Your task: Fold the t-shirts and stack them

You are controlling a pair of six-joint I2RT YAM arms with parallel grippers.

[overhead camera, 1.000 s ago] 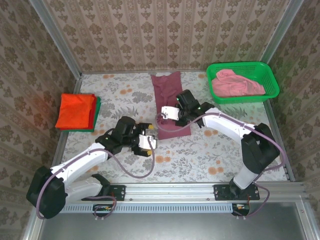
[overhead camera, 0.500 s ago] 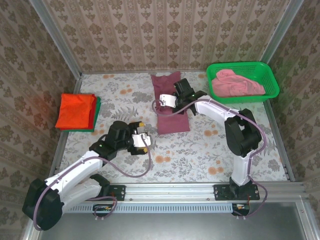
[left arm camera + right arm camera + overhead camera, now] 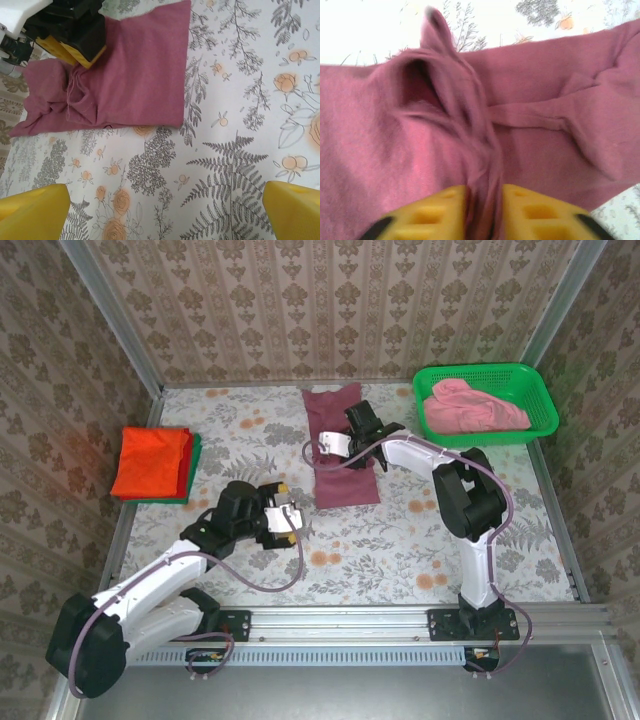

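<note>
A maroon t-shirt (image 3: 345, 475) lies folded into a long strip at the table's middle back. My right gripper (image 3: 335, 447) sits on its middle and is slightly open around a raised fold of the maroon cloth (image 3: 470, 125), which runs down between its yellow fingers (image 3: 535, 212). In the left wrist view that gripper (image 3: 77, 50) presses on the bunched part of the shirt (image 3: 140, 75). My left gripper (image 3: 288, 520) hovers open over bare table, to the near left of the shirt, holding nothing. An orange t-shirt (image 3: 150, 460) lies folded on a green one (image 3: 192, 472) at the left. No lettering shows on the maroon shirt.
A green mesh basket (image 3: 485, 371) at the back right holds a crumpled pink t-shirt (image 3: 470, 407). Metal rails and patterned walls close in the floral tablecloth (image 3: 400, 540) on three sides.
My right gripper moved away from the near end of the maroon shirt toward its middle, dragging the cloth slightly back. The left gripper drew back to the left, away from the shirt's near corner.
</note>
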